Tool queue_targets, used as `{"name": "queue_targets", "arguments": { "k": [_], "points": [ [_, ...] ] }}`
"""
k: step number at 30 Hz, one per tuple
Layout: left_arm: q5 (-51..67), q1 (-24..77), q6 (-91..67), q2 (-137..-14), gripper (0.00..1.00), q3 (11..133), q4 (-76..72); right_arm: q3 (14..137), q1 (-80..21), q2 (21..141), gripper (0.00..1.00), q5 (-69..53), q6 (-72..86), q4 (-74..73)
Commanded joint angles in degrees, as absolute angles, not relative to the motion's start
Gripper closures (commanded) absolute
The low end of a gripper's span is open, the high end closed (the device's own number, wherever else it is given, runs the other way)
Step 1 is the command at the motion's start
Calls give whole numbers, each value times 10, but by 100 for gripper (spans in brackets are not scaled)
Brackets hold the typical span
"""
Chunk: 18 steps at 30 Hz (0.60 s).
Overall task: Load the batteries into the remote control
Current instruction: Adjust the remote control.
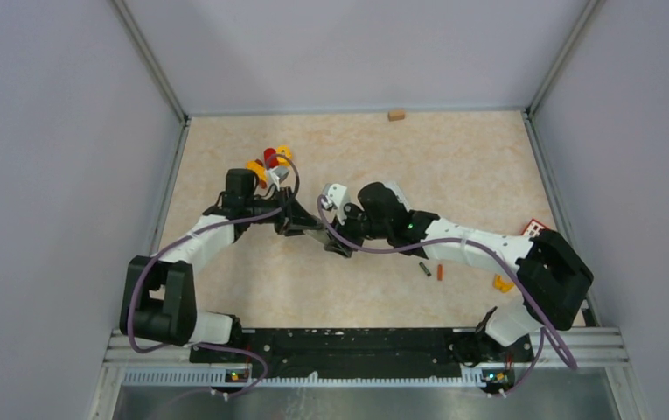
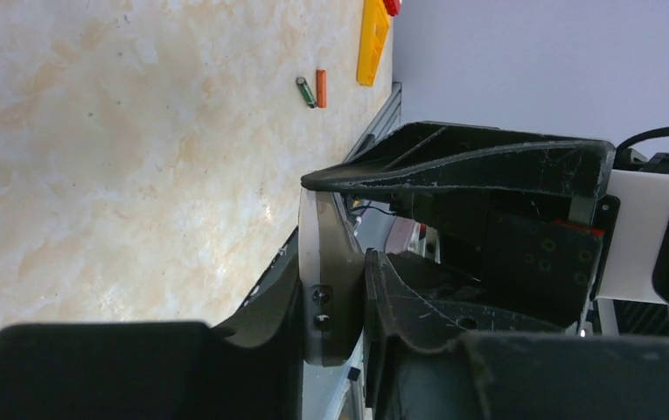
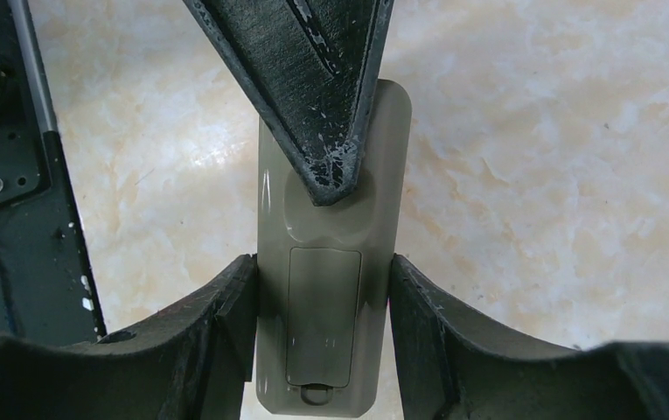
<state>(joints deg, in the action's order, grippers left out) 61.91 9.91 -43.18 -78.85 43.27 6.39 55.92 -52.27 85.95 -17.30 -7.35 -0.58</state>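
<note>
The grey remote control (image 3: 324, 350) is held between both grippers above the table, its back up and its battery cover shut. My right gripper (image 3: 324, 293) is half open around its long sides near the cover end. My left gripper (image 2: 335, 302) is shut on the remote (image 2: 329, 245), seen edge-on; one of its fingers (image 3: 313, 79) lies over the remote's upper back. In the top view both grippers meet at mid-table, left (image 1: 306, 225) and right (image 1: 337, 242), hiding the remote. One dark battery (image 1: 423, 269) and one orange battery (image 1: 440, 272) lie on the table to the right. The other two are out of view.
Red-yellow toy blocks (image 1: 271, 163) sit behind the left gripper. An orange piece (image 1: 503, 283) and a red-white item (image 1: 535, 227) lie by the right wall. A small wooden block (image 1: 395, 114) is at the far edge. A metal rail (image 1: 357, 341) runs along the near edge.
</note>
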Motion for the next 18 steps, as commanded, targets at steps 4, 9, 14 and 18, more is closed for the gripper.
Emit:
{"name": "queue_targets", "arguments": {
  "k": [4,9,14,18],
  "points": [
    [569,118,-439,-776,100,405,-54,569,-500,844,19,-108,39,10],
    [482,131,-473,-759,100,349,-180,500,-459,773,20,-86,220,32],
    [411,174,-466,-774,100,336,-221,465,-424,770,42,-29,492,-42],
    [345,200,-467,-790,100,312,-241,412,-422,797,44,-82,594,30]
  ]
}}
